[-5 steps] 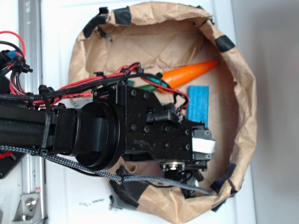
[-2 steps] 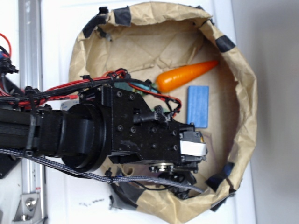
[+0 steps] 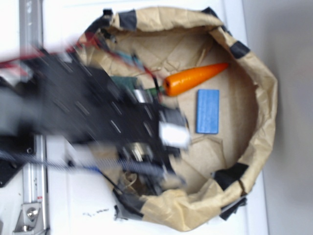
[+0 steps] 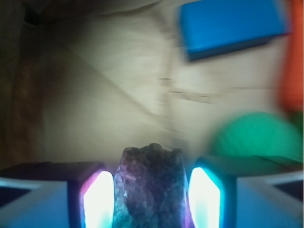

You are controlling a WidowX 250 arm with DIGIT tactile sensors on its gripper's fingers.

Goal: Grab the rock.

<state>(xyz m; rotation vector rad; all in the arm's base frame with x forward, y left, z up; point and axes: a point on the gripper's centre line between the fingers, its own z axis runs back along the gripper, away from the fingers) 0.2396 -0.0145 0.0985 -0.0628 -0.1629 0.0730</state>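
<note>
The rock [image 4: 151, 185], a dark lumpy stone, stands between the two glowing pads [image 4: 99, 199] of my gripper [image 4: 152, 192] in the wrist view. It fills the gap and touches both pads, so the gripper is shut on it. The brown paper floor lies blurred behind it. In the exterior view the gripper [image 3: 173, 134] is a motion-blurred black mass at the left side of the paper bowl, and the rock is hidden by it.
A round green ball [image 4: 251, 135] lies just right of the gripper. A blue block [image 3: 207, 111] and an orange carrot [image 3: 195, 78] lie on the paper floor. The crumpled paper wall [image 3: 261, 107] rings the area. A metal rail [image 3: 30, 196] runs along the left.
The arm has swung left and toward the top of the exterior view, now blurred by motion. The blue block and the paper beside it are uncovered.
</note>
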